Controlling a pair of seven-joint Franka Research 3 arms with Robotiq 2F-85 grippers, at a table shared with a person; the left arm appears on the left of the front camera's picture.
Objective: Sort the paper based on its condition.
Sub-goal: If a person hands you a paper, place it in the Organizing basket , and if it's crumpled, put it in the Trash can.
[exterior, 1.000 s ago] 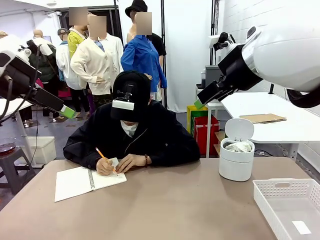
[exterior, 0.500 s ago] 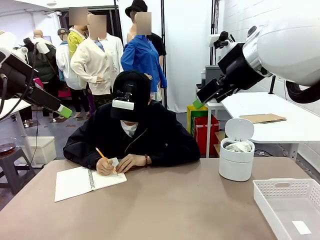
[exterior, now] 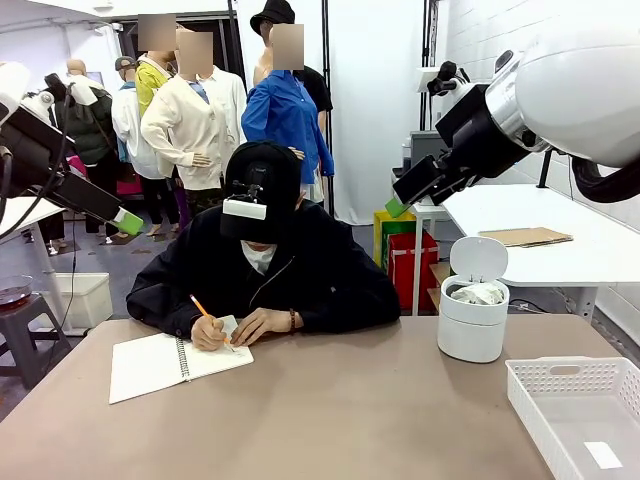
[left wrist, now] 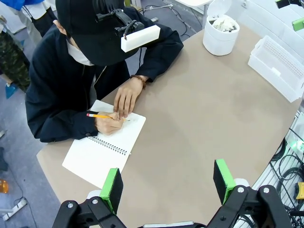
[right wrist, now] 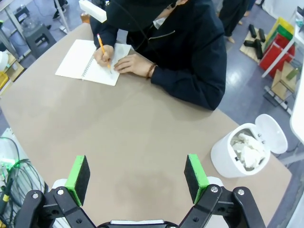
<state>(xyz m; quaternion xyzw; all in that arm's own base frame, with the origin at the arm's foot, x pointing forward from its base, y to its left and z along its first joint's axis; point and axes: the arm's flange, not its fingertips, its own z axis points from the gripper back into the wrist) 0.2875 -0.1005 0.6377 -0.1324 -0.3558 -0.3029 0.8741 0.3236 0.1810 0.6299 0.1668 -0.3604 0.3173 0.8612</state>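
Observation:
Crumpled white paper [exterior: 478,293] fills a small white bin [exterior: 470,335] with its lid tipped up, at the table's far right; the wrist views show the paper [right wrist: 247,148] [left wrist: 223,23] from above. My left gripper [left wrist: 167,185] hangs open and empty high over the table's near edge, and its green pad [exterior: 127,222] is raised at the left in the front view. My right gripper [right wrist: 137,179] is open and empty too, high above the middle of the table. In the front view it [exterior: 398,207] sits up at the right.
A person across the table writes with a pencil in a spiral notebook [exterior: 175,365] at the left. A white perforated basket [exterior: 560,375] stands at the near right with a small flat white slip [exterior: 603,455] in it. The tabletop [exterior: 340,420] between them is bare.
Both arms have barely moved, staying raised above the table. The person keeps writing, and the bin and basket have not moved.

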